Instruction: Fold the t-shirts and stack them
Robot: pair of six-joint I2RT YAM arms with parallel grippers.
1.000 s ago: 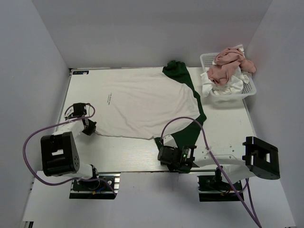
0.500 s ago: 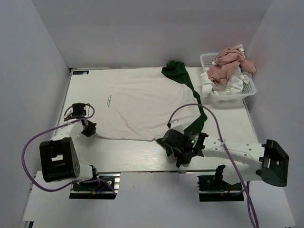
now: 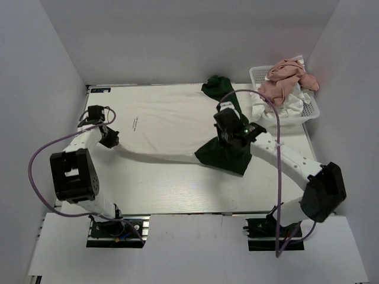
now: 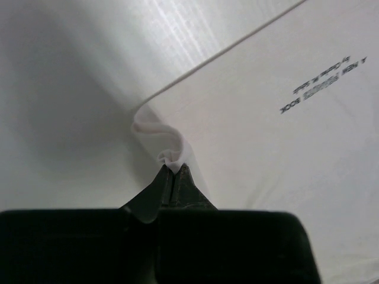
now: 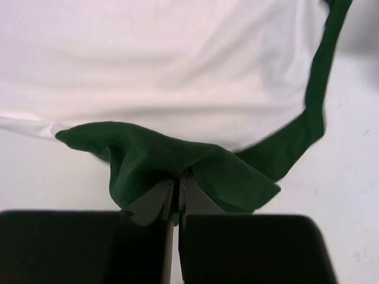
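Note:
The white t-shirt with dark green sleeves lies spread on the table, small dark lettering near its left side. My left gripper is shut on the shirt's white hem corner at the left. My right gripper is shut on the near green sleeve, lifted over the shirt's right part, with the sleeve hanging below it. The other green sleeve lies at the far edge. Pink and white shirts sit bunched in the basket.
A white latticed plastic basket stands at the table's far right corner. Purple cables loop from both arms over the table. Grey walls enclose the table on three sides. Bare table surface lies near the front edge.
My right gripper has carried the near green sleeve from the front edge up and away over the shirt. My left gripper has moved the hem corner slightly farther from me. The shirt's near edge has folded inward.

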